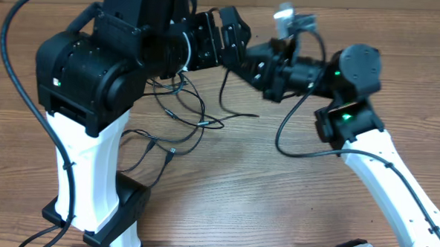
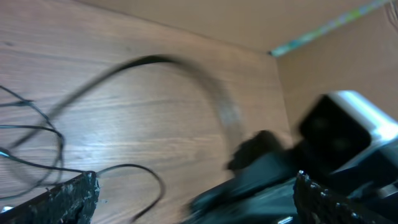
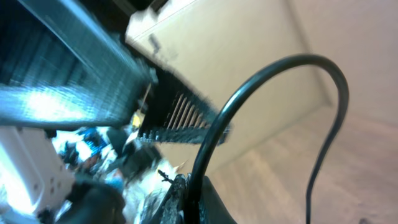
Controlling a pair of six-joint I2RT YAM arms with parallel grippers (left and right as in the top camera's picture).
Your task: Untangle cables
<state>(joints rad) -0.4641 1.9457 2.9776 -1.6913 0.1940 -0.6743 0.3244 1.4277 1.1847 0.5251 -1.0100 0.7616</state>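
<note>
The cables (image 1: 182, 113) are thin black cords lying in loose overlapping loops on the wooden table, below and between the two arms. One strand (image 1: 223, 90) rises from them toward the grippers. My left gripper (image 1: 234, 44) hovers above the bunch, and its wrist view shows it (image 2: 198, 182) wide open with only the blurred right arm between its fingers. Thin cords (image 2: 37, 134) show at that view's left. My right gripper (image 1: 258, 74) faces the left one closely. In its wrist view it (image 3: 189, 190) is shut on a black cable (image 3: 261, 74) that arcs up and away.
The left arm's big black and white body (image 1: 93, 133) stands over the table's left side. A thicker black robot cable (image 1: 281, 134) loops beside the right arm. A tan wall (image 2: 323, 62) bounds the table's far end.
</note>
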